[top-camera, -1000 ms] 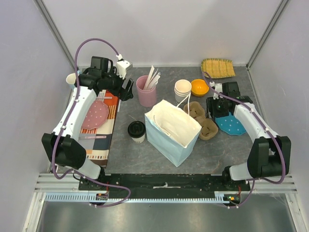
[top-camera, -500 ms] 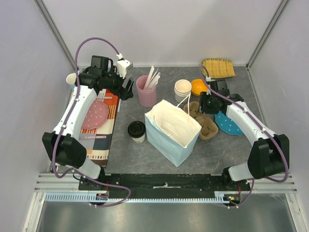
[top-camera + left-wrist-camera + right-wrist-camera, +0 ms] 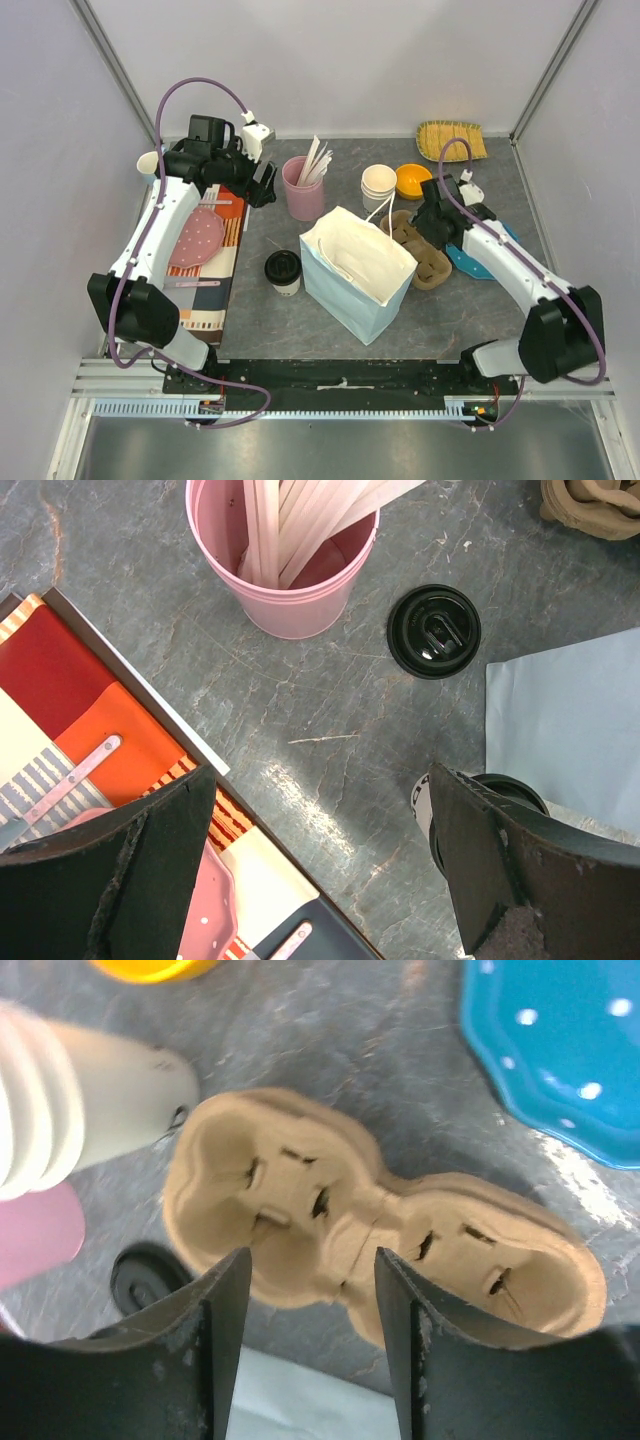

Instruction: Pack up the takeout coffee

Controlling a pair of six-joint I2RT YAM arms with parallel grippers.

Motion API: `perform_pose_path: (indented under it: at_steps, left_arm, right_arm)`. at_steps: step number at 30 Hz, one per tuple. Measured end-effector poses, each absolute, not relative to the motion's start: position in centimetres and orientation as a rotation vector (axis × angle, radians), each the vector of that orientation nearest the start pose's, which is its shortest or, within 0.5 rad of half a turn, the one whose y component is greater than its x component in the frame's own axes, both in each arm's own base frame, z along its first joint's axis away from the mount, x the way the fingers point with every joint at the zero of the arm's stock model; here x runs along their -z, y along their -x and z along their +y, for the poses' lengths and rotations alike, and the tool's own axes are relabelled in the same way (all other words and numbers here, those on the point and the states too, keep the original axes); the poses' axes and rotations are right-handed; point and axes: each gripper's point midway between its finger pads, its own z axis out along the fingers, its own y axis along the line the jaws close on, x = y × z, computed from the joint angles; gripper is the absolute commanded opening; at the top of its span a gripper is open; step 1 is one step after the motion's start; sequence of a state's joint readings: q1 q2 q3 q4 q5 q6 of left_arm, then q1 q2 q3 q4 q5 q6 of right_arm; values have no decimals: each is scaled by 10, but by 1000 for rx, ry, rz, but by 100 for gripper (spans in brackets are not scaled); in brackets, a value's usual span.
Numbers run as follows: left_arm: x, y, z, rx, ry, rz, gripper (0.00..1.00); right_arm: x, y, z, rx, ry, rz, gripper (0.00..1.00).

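Note:
The takeout coffee (image 3: pixel 283 270), a small white cup with a black lid, stands left of the pale blue paper bag (image 3: pixel 357 268), which is open at the top. In the left wrist view the coffee (image 3: pixel 508 784) shows partly behind my right finger, beside the bag (image 3: pixel 565 720). My left gripper (image 3: pixel 262 185) is open and empty, up behind the coffee (image 3: pixel 320 870). My right gripper (image 3: pixel 432 222) is open and empty above a brown cardboard cup carrier (image 3: pixel 380 1230), right of the bag (image 3: pixel 300 1400).
A pink cup of sticks (image 3: pixel 305 185), a stack of lidless white cups (image 3: pixel 378 185), an orange bowl (image 3: pixel 412 180) and a bamboo mat (image 3: pixel 450 140) are at the back. A loose black lid (image 3: pixel 434 631) lies by the pink cup. A blue plate (image 3: pixel 480 255) and pink plate (image 3: pixel 195 238) lie at the sides.
My right arm has swung left, from over the blue plate to over the cup carrier. The left arm, coffee and bag have not moved.

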State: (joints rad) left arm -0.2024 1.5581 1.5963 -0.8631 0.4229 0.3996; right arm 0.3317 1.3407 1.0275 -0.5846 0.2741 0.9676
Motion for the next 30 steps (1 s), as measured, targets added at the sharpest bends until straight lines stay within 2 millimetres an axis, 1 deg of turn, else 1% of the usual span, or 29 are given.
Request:
perform_pose_path:
  at_steps: [2,3,5,7,8,10,15,21,24,27,30]
  left_arm:
    - [-244,-375,-135,408,-879,2169,93]
    - [-244,-375,-135,408,-879,2169,93]
    - [-244,-375,-135,408,-879,2169,93]
    - [-243,-375,-135,408,-881,2170,93]
    - [-243,-375,-135,407,-882,2170,93]
    - [-242,-375,-135,406,-886,2170,93]
    - [-240,-377,-135,406,-890,2174,93]
    - [-234,-378,-136,410,-892,2189,93]
    - [-234,-378,-135,409,-893,2188,93]
    - [-234,-378,-135,409,-895,2187,93]
    - [-234,-378,-135,408,-895,2187,93]
  right_arm:
    - [-127,-334,93,-154,-1005,2289,50]
    - [-121,-334,90,-113,-1043,2297,50]
    - [-109,-334,85,-21,-1120,2308,52]
    - [-102,-332,82,33,-1156,2310,55]
    - [-101,-331,81,55,-1167,2305,57]
    - [-102,-328,80,81,-1177,2293,58]
    - [-104,-327,81,84,-1201,2272,59]
    - [-103,-325,94,53,-1209,2276,59]
    - [-100,-325,99,44,-1199,2291,59]
    - [-93,-326,100,60,-1199,2301,58]
    - [-86,-326,100,79,-1200,2319,55]
